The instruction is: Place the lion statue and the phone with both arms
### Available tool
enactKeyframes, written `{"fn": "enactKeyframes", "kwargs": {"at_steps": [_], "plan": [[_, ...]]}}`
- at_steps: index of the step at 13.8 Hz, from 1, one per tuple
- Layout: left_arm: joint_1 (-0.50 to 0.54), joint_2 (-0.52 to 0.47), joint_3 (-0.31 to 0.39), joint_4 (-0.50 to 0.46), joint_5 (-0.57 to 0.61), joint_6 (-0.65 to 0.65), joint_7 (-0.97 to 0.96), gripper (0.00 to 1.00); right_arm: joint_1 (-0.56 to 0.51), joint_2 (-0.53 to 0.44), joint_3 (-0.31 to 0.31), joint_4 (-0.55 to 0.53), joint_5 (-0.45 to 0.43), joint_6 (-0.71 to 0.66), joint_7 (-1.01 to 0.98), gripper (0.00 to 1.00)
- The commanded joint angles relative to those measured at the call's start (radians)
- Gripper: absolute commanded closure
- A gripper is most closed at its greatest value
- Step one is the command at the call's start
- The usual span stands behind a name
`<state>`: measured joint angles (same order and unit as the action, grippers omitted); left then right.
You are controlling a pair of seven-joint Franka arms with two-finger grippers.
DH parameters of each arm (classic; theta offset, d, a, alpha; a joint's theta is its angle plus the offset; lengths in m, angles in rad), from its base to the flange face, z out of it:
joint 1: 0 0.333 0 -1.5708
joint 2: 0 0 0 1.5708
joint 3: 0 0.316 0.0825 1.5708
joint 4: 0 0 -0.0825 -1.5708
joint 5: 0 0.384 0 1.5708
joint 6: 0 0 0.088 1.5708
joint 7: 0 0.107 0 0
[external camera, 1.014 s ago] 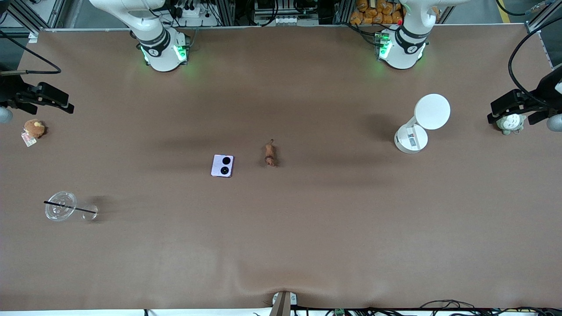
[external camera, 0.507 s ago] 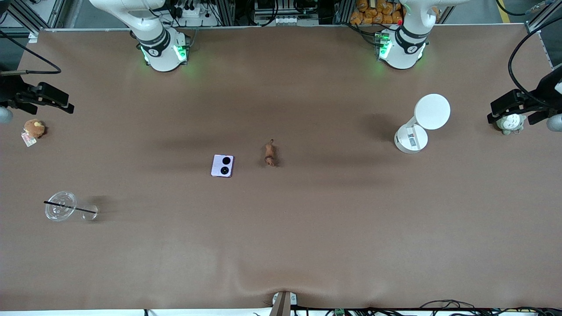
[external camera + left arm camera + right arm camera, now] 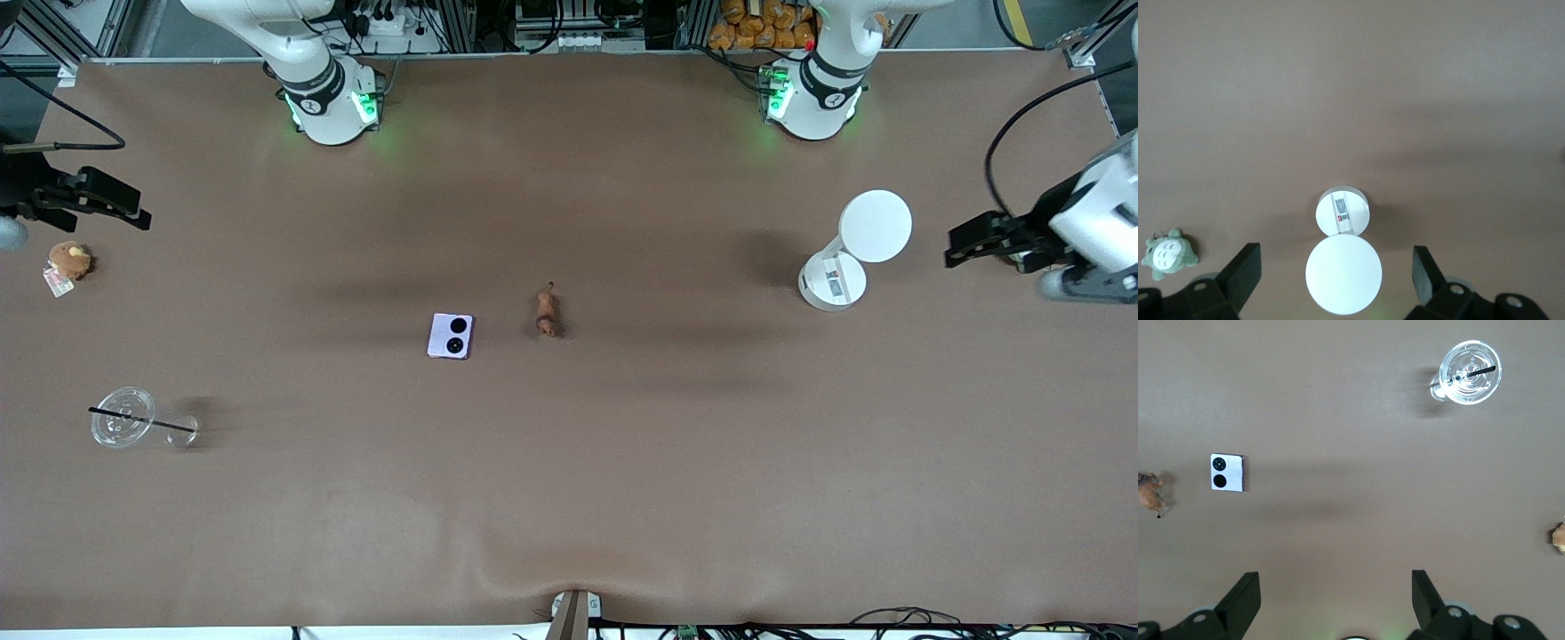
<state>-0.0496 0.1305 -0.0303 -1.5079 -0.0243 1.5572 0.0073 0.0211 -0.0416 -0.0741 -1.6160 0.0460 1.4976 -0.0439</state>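
Left end effector (image 3: 956, 247) hangs with fingers spread over the left arm's end of the desk (image 3: 622, 462), holding nothing; its wrist view looks down on a white round-topped stand (image 3: 852, 252) and a grey-white plush toy (image 3: 1167, 252) at its side. Right end effector (image 3: 142, 217), also spread and empty, waits over the right arm's end of the desk, with a round brown plush toy (image 3: 69, 260) close beneath it and a standing clear plastic cup with a black straw (image 3: 133, 423) some way off.

Both task items lie well apart from either end effector, mid-desk: the phone (image 3: 451, 335) flat with its two camera circles up, the lion statue (image 3: 547, 313) just beside it toward the left arm's end, not touching.

Judged risks: the phone lies flat and thin, so spread fingers may skid off its edges or push it along; the figurine is tiny (and its tail thin), so a slightly off-centre pinch could flick it away. With the two targets so close together, both arms reaching in at once might crowd or collide. The left arm's path inward passes near the stand, which could be knocked.

Plain brown covering spans the desk, rippled at the camera-side edge. Cables and metal framing line the base side.
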Motion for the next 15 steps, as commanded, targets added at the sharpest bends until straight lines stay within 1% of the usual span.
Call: {"fn": "enactKeyframes", "kwargs": {"at_steps": [1, 4, 8, 12, 15], "plan": [[-0.015, 0.06, 0.001, 0.017, -0.003, -0.005, 0.019, 0.0, 0.025, 0.002, 0.004, 0.002, -0.005, -0.005, 0.009, 0.0], [-0.058, 0.074, -0.013, 0.018, 0.0, 0.0, 0.019, 0.0, 0.066, 0.012, 0.002, 0.002, -0.005, -0.026, 0.009, 0.0], [-0.177, 0.109, -0.013, 0.046, -0.006, 0.032, -0.021, 0.0, 0.068, 0.014, 0.002, 0.002, -0.005, -0.028, 0.013, 0.0], [-0.286, 0.173, -0.014, 0.063, -0.049, 0.127, -0.107, 0.0, 0.054, 0.016, 0.002, 0.002, -0.005, -0.033, -0.008, 0.0], [-0.36, 0.227, -0.014, 0.063, -0.051, 0.225, -0.136, 0.0, 0.01, 0.043, -0.001, 0.011, -0.008, -0.034, -0.059, 0.0]]}}
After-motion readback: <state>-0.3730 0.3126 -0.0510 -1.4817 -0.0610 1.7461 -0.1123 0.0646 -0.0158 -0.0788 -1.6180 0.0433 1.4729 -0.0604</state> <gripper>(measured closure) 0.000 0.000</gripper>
